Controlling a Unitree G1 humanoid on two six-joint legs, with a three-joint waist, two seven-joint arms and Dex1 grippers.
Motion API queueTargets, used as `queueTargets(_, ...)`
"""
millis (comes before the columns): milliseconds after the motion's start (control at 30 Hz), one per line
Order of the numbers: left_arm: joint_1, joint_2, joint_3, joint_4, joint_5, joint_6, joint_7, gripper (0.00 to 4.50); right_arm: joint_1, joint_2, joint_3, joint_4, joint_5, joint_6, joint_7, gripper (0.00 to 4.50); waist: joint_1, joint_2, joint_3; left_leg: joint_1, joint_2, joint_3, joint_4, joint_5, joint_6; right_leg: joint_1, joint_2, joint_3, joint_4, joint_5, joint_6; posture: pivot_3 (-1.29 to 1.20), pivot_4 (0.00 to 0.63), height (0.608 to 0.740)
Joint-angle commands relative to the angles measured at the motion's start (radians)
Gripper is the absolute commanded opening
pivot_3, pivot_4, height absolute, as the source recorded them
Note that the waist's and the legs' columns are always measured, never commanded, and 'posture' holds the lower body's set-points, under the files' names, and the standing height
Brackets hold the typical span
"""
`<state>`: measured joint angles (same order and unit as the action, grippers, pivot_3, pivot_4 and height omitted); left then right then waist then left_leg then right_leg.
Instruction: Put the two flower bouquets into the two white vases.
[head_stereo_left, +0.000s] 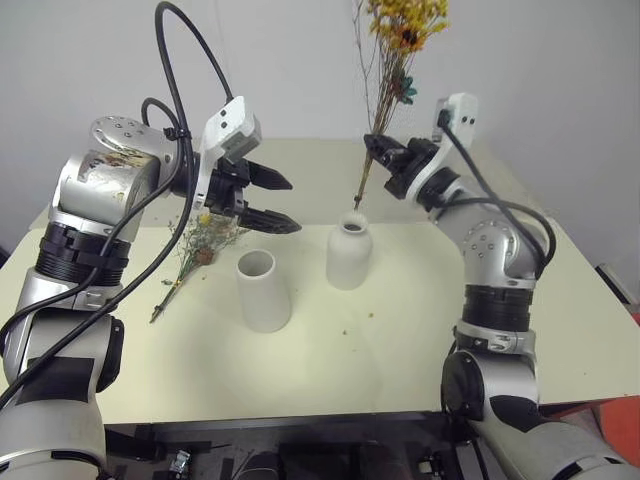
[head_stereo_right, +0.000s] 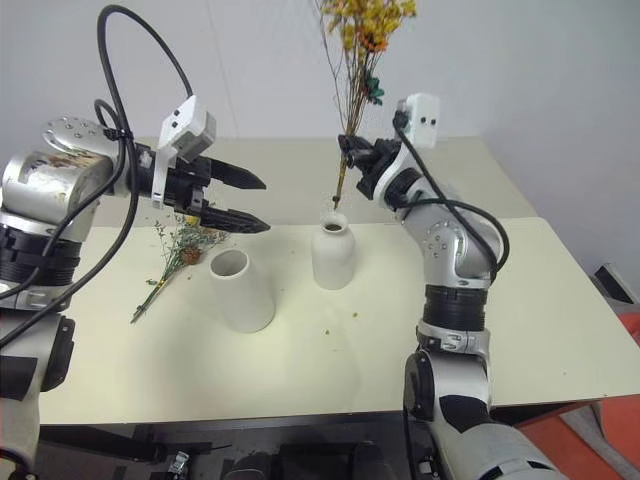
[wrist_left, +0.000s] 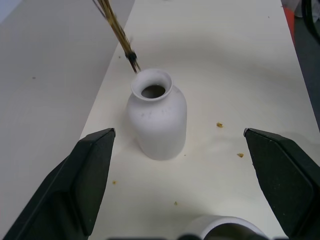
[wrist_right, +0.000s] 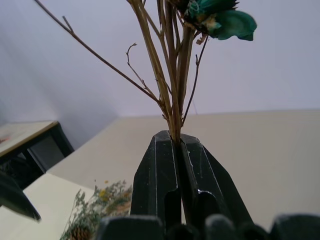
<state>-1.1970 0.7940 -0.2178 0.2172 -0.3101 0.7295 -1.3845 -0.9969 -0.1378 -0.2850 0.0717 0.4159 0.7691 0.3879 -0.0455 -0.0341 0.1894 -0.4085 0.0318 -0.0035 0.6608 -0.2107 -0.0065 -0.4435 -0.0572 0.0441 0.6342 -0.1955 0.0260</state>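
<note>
My right gripper (head_stereo_left: 378, 150) is shut on the thin brown stems of the yellow bouquet (head_stereo_left: 405, 25), which stands upright with its flowers high up. Its stem ends (wrist_left: 132, 59) hang just above and behind the mouth of the rounded bottle vase (head_stereo_left: 348, 258). The tapered cone vase (head_stereo_left: 263, 290) stands to the left of it, nearer me. The grey-green bouquet (head_stereo_left: 200, 245) with its pinecone lies flat on the table to the left of the cone vase. My left gripper (head_stereo_left: 292, 206) is open in the air above that bouquet, pointing toward the bottle vase (wrist_left: 156, 120).
Both vases stand on a cream table (head_stereo_left: 400, 370) against a pale wall. Small flower crumbs (wrist_left: 219, 125) lie around the bottle vase. Bare table stretches in front of and to the right of the vases.
</note>
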Motion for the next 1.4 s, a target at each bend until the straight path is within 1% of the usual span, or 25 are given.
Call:
queueTargets(33, -0.024, 0.005, 0.032, -0.001, -0.002, 0.001, 0.010, 4.50, 0.003, 0.004, 0.012, -0.035, 0.028, -0.044, -0.011, 0.02, 0.000, 0.000, 0.000, 0.000, 0.000, 0.000, 0.000, 0.000, 0.000, 0.000, 0.000, 0.000, 0.000, 0.000, 0.000, 0.00, 0.150, 0.740)
queueTargets(233, -0.038, -0.015, 0.054, 0.012, -0.013, 0.010, 0.047, 4.50, 0.048, 0.010, 0.040, -0.067, 0.042, -0.038, -0.018, 0.02, 0.000, 0.000, 0.000, 0.000, 0.000, 0.000, 0.000, 0.000, 0.000, 0.000, 0.000, 0.000, 0.000, 0.000, 0.000, 0.00, 0.150, 0.740)
queueTargets(400, -0.045, -0.025, 0.067, 0.012, -0.016, 0.017, 0.067, 4.50, 0.125, 0.015, 0.095, -0.131, 0.044, -0.046, -0.012, 0.02, 0.000, 0.000, 0.000, 0.000, 0.000, 0.000, 0.000, 0.000, 0.000, 0.000, 0.000, 0.000, -0.001, 0.000, 0.000, 0.00, 0.150, 0.740)
queueTargets(500, -0.049, -0.025, 0.074, 0.014, -0.016, 0.019, 0.074, 4.50, 0.180, 0.007, 0.126, -0.184, 0.038, -0.054, -0.009, 0.82, 0.000, 0.000, 0.000, 0.000, 0.000, 0.000, 0.000, 0.000, 0.000, 0.000, 0.000, 0.000, 0.000, 0.000, 0.000, 0.00, 0.150, 0.740)
queueTargets(633, -0.051, -0.024, 0.083, 0.028, -0.013, 0.010, 0.081, 4.50, 0.246, -0.025, 0.164, -0.237, 0.010, -0.088, -0.003, 2.22, 0.000, 0.000, 0.000, 0.000, 0.000, 0.000, 0.000, 0.000, 0.000, 0.000, 0.000, 0.000, -0.001, 0.000, 0.001, 0.00, 0.150, 0.740)
queueTargets(767, -0.053, -0.029, 0.086, 0.038, -0.014, 0.006, 0.086, 4.50, 0.276, -0.052, 0.180, -0.268, 0.010, -0.097, -0.002, 3.66, 0.000, 0.000, 0.000, 0.000, 0.000, 0.000, 0.000, 0.000, 0.000, 0.000, 0.000, 0.000, -0.001, -0.001, 0.001, 0.00, 0.150, 0.740)
queueTargets(833, -0.055, -0.032, 0.085, 0.042, -0.012, 0.003, 0.088, 4.50, 0.286, -0.068, 0.188, -0.280, 0.006, -0.096, -0.002, 4.29, -0.001, 0.000, 0.000, 0.000, 0.000, 0.000, 0.000, 0.000, 0.000, 0.000, 0.000, 0.000, -0.001, -0.001, 0.001, 0.00, 0.150, 0.740)
queueTargets(867, -0.055, -0.033, 0.084, 0.042, -0.012, 0.002, 0.089, 4.50, 0.292, -0.077, 0.189, -0.287, 0.007, -0.094, -0.001, 4.49, 0.000, 0.000, 0.000, 0.000, 0.000, 0.000, 0.000, 0.000, 0.000, 0.000, 0.000, 0.000, -0.001, -0.001, 0.001, 0.00, 0.150, 0.740)
queueTargets(967, -0.055, -0.033, 0.087, 0.043, -0.013, 0.001, 0.091, 4.50, 0.322, -0.120, 0.184, -0.328, 0.019, -0.076, 0.017, 4.49, 0.001, 0.000, 0.000, 0.000, 0.000, 0.000, 0.000, 0.000, 0.000, 0.000, 0.000, 0.000, -0.001, -0.001, 0.001, 0.00, 0.150, 0.740)
queueTargets(1033, -0.050, -0.029, 0.090, 0.037, -0.013, 0.003, 0.095, 4.50, 0.355, -0.172, 0.184, -0.372, 0.034, -0.050, 0.048, 4.49, 0.002, 0.000, 0.000, 0.000, 0.000, 0.000, 0.000, 0.000, 0.000, 0.000, 0.000, 0.000, -0.001, -0.003, 0.004, 0.00, 0.150, 0.740)
queueTargets(1133, -0.035, -0.016, 0.105, 0.019, -0.019, 0.018, 0.107, 4.50, 0.415, -0.260, 0.180, -0.451, 0.074, -0.010, 0.110, 4.49, 0.004, 0.000, 0.000, -0.001, 0.000, 0.000, 0.000, 0.000, 0.000, 0.001, 0.000, 0.000, -0.002, -0.003, 0.005, 0.00, 0.150, 0.740)
queueTargets(1300, 0.035, 0.048, 0.154, -0.049, -0.031, 0.075, 0.140, 4.50, 0.509, -0.434, 0.150, -0.557, 0.143, 0.024, 0.245, 4.49, -0.001, 0.000, 0.000, 0.001, 0.000, 0.000, 0.000, 0.000, 0.000, 0.001, 0.000, 0.001, -0.001, -0.004, 0.006, 0.00, 0.150, 0.740)
queueTargets(1400, 0.094, 0.098, 0.187, -0.094, -0.033, 0.135, 0.178, 4.50, 0.516, -0.511, 0.103, -0.589, 0.229, 0.055, 0.307, 4.49, -0.003, 0.000, 0.000, 0.002, 0.001, 0.000, 0.000, 0.000, 0.000, 0.002, 0.001, 0.001, -0.001, -0.004, 0.007, 0.00, 0.150, 0.740)
